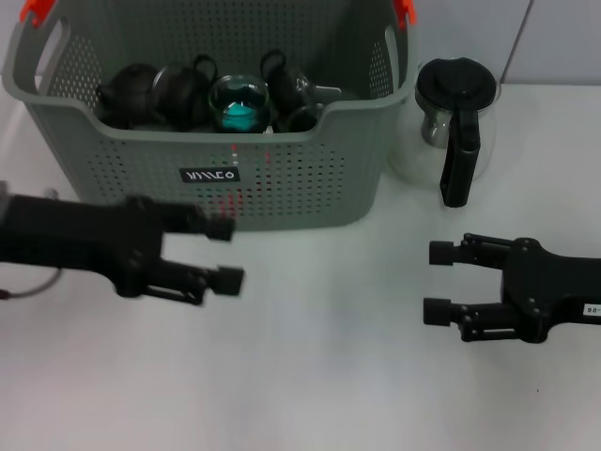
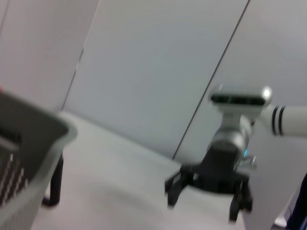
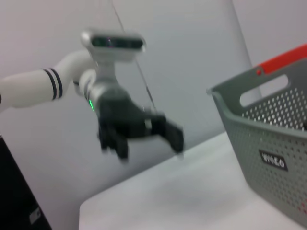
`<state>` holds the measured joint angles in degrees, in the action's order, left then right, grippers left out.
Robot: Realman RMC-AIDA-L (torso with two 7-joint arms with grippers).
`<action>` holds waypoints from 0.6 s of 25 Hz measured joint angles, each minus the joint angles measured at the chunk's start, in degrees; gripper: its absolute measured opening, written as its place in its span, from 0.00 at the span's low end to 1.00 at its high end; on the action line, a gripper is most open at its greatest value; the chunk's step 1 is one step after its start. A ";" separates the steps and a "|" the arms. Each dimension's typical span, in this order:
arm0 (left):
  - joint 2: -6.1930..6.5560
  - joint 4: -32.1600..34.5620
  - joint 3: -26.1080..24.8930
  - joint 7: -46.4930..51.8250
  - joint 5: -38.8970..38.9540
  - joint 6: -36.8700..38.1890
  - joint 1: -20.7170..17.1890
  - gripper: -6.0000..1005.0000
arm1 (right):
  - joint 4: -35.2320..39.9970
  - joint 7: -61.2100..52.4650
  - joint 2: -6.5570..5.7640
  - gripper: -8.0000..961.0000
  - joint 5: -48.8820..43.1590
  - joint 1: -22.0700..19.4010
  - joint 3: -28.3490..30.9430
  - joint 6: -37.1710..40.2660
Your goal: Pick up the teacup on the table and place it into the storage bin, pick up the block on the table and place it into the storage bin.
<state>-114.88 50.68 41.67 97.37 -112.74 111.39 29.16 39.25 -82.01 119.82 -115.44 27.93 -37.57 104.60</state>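
The grey-green perforated storage bin (image 1: 282, 178) stands at the back of the white table. Inside it lie several dark cups and pots (image 1: 160, 94) and a glass teacup (image 1: 240, 101) holding a teal block (image 1: 240, 116). My left gripper (image 1: 230, 254) hovers in front of the bin's left half, open and empty; the right wrist view shows this left gripper (image 3: 150, 148) beside the bin (image 3: 268, 139). My right gripper (image 1: 433, 281) is at the right, below the coffee pot, open and empty; the left wrist view also shows this right gripper (image 2: 202, 208).
A glass coffee pot (image 1: 455, 127) with a black lid and handle stands just right of the bin. The bin has orange clips (image 1: 38, 9) at its rim. Bare white tabletop (image 1: 319, 376) stretches between and in front of the two grippers.
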 joint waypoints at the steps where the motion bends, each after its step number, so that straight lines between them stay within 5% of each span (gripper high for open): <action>1: -0.59 -0.88 0.19 -0.22 -2.30 -1.07 0.61 0.83 | -0.32 -0.24 0.19 0.94 0.35 0.00 0.29 -0.13; 15: -2.68 -4.16 -0.45 1.69 -5.91 -9.00 0.35 0.83 | -3.66 -5.28 0.08 0.97 1.41 0.21 1.08 -0.64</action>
<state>-117.56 46.52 41.22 99.06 -118.66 102.39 29.51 35.59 -87.30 119.90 -114.03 28.14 -36.49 103.96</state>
